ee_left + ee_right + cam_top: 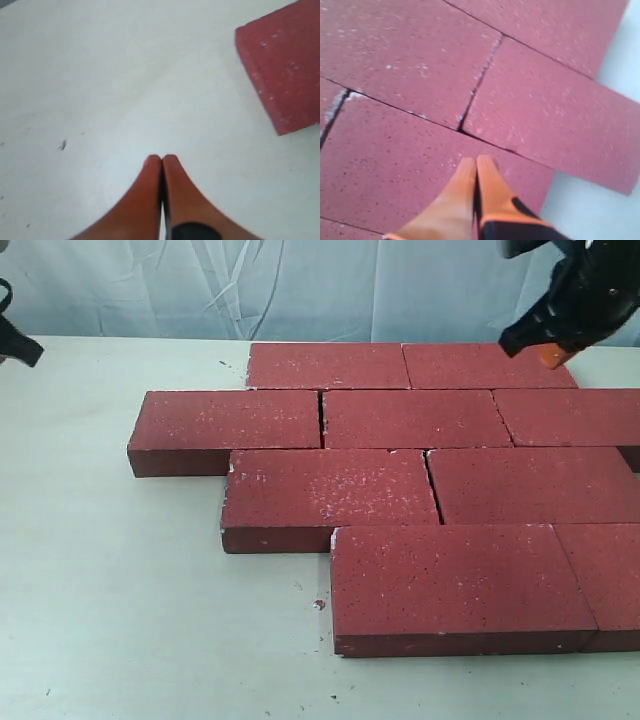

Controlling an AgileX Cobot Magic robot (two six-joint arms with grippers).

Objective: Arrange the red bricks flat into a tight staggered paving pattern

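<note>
Several dark-red speckled bricks (420, 485) lie flat on the table in staggered rows, edges close together with thin dark seams. My right gripper (552, 355) hangs shut over the back right bricks, orange tips together; in the right wrist view the right gripper (477, 160) is above a brick (390, 165) near a seam, holding nothing. My left gripper (161, 158) is shut and empty over bare table, with one brick corner (285, 65) off to the side. In the exterior view only a black part of the left arm (15, 338) shows at the left edge.
The pale table (110, 580) runs on to the left and front of the bricks. Small crumbs and specks (318, 604) lie on it near the front brick. A pale blue cloth backdrop (250, 285) hangs behind the table.
</note>
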